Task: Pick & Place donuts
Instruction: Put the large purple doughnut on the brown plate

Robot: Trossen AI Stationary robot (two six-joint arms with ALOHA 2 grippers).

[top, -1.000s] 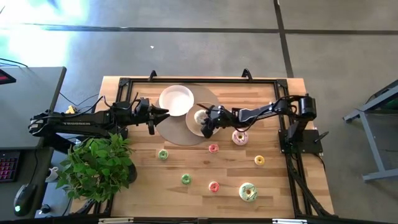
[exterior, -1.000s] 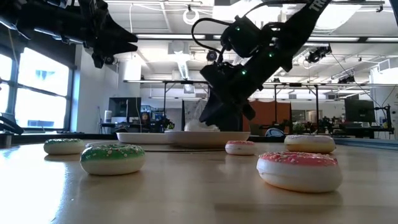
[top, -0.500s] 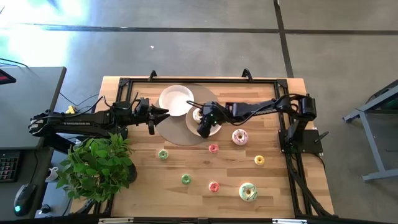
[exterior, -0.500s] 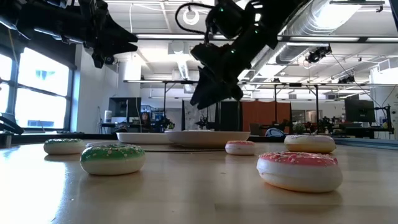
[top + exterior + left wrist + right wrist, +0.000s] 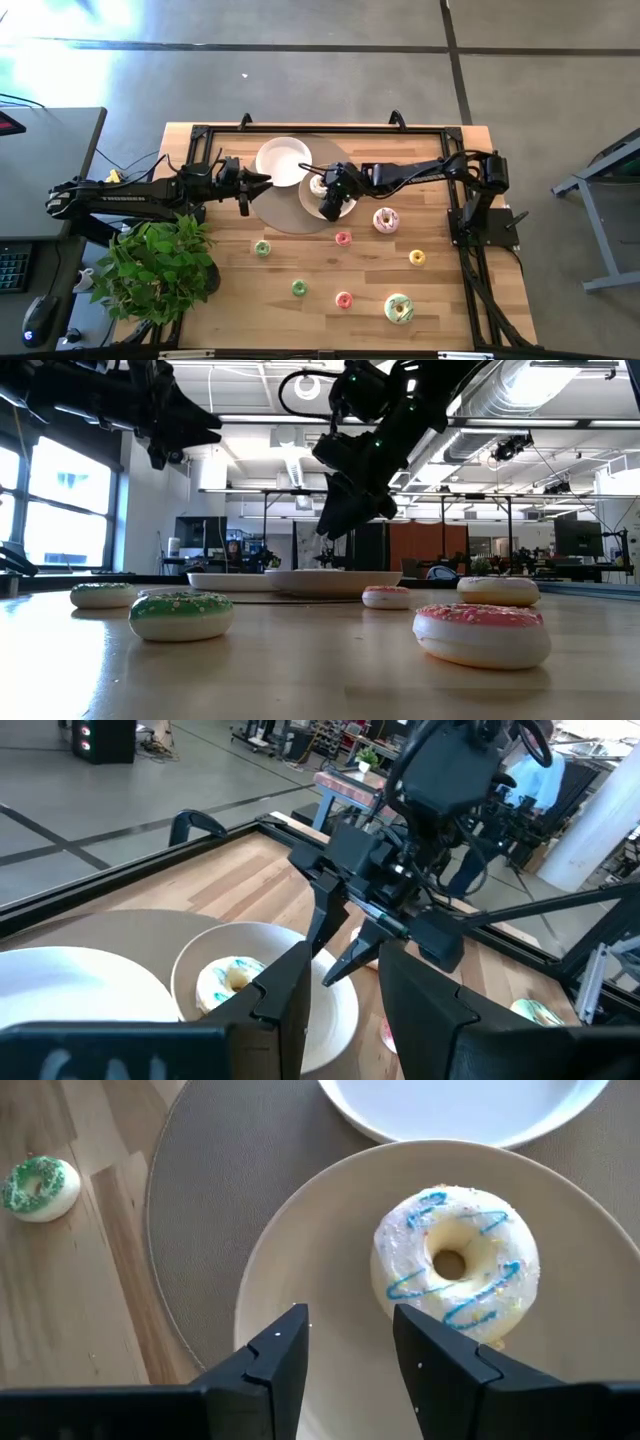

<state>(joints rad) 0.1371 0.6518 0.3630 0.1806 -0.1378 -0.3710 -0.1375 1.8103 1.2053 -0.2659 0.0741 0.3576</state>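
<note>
The right gripper [image 5: 327,203] is hanging empty, fingers apart, above the beige plate [image 5: 345,207] at upper centre of the high view, having lifted off since a second ago. The white donut [image 5: 456,1266] is now lying on that plate, so one placement looks done. The white plate [image 5: 282,161] beside it is holding nothing. Seven donuts, including the pink donut [image 5: 386,219], are waiting on the table [image 5: 440,290]. The left gripper [image 5: 256,181] is idling, slightly parted, just left of the plates.
</note>
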